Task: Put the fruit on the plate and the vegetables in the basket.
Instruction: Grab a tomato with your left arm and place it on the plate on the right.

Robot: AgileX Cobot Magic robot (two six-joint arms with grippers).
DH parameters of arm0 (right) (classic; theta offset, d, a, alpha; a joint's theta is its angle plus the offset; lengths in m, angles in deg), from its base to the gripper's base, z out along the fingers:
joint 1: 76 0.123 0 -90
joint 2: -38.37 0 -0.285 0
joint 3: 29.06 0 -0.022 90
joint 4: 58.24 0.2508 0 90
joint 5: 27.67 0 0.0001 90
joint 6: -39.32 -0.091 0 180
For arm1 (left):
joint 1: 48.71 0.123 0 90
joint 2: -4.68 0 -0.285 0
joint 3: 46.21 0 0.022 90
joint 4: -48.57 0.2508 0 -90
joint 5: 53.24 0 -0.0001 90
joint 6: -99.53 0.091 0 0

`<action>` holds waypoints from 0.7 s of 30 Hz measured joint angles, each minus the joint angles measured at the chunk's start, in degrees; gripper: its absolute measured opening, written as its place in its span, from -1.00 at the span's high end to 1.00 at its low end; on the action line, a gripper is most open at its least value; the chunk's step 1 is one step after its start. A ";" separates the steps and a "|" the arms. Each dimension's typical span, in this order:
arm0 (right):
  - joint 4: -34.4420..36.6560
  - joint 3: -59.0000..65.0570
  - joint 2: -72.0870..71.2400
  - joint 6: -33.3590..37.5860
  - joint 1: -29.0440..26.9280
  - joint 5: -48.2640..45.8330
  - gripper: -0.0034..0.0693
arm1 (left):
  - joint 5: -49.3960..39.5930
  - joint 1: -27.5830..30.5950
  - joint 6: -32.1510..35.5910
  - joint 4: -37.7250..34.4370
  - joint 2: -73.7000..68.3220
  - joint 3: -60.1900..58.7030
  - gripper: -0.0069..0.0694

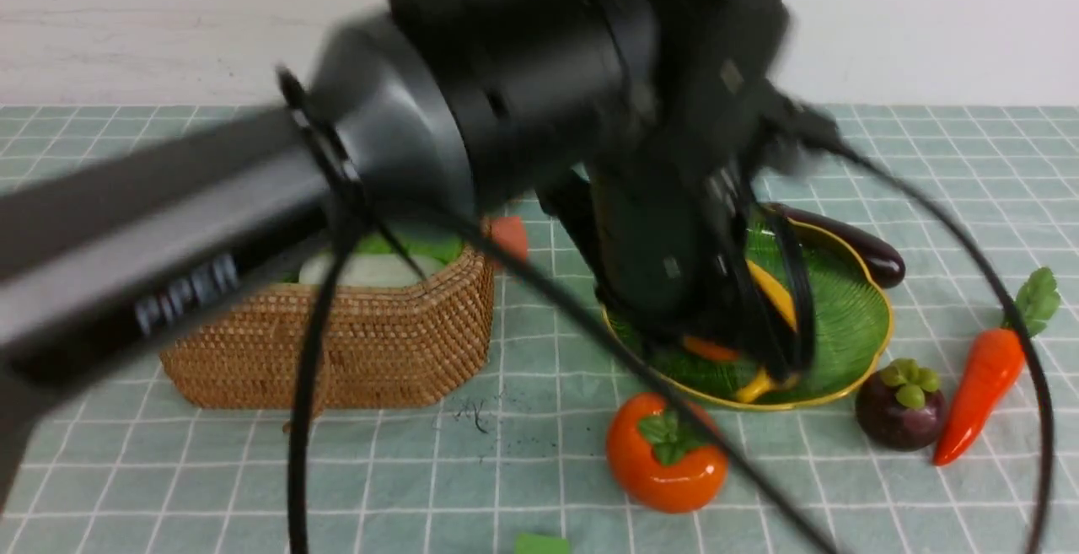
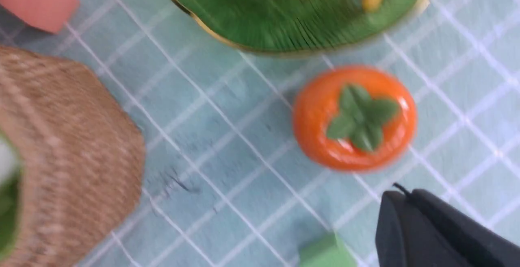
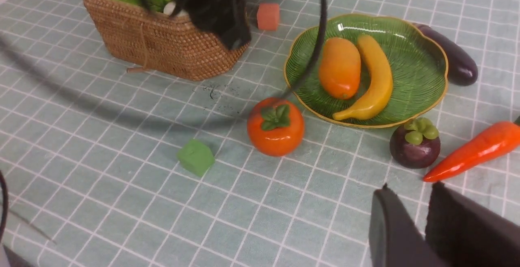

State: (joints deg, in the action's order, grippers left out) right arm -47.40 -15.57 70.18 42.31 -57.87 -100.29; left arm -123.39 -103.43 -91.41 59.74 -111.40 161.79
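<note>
front: between the arms, facing forward, blurred left arm point(image 1: 253, 217) close against lens | left wrist: near, looking down | right wrist: farther back, slanting down | shared by all: persimmon point(image 1: 666, 463), plate point(image 1: 851, 326), basket point(image 1: 379, 343)

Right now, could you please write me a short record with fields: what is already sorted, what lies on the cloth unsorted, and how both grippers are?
On plate: mango, banana
In basket: radish
Fruit on cloth: persimmon, in front of the plate; mangosteen, near its rim
Vegetables on cloth: eggplant, at the plate's far rim; carrot, beside the mangosteen
Other items: pink block, green block
Left gripper: shut, holding nothing
Right gripper: open, holding nothing
</note>
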 joint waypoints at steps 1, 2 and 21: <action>-0.07 0.00 -0.14 0.00 0.00 0.00 0.49 | 1.97 -3.31 -0.13 1.49 -0.08 -4.08 0.85; -0.13 0.00 -0.22 0.00 0.00 0.00 0.49 | 2.65 -3.98 -0.13 1.64 -0.19 -4.51 0.85; 0.38 0.00 -4.18 0.00 0.00 -0.06 0.56 | 14.64 -7.92 -10.65 21.87 -13.76 -10.19 -0.67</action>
State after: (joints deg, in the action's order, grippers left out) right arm -47.02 -15.57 66.00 42.31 -57.87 -100.35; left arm -108.76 -111.36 -102.06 81.62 -125.16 151.59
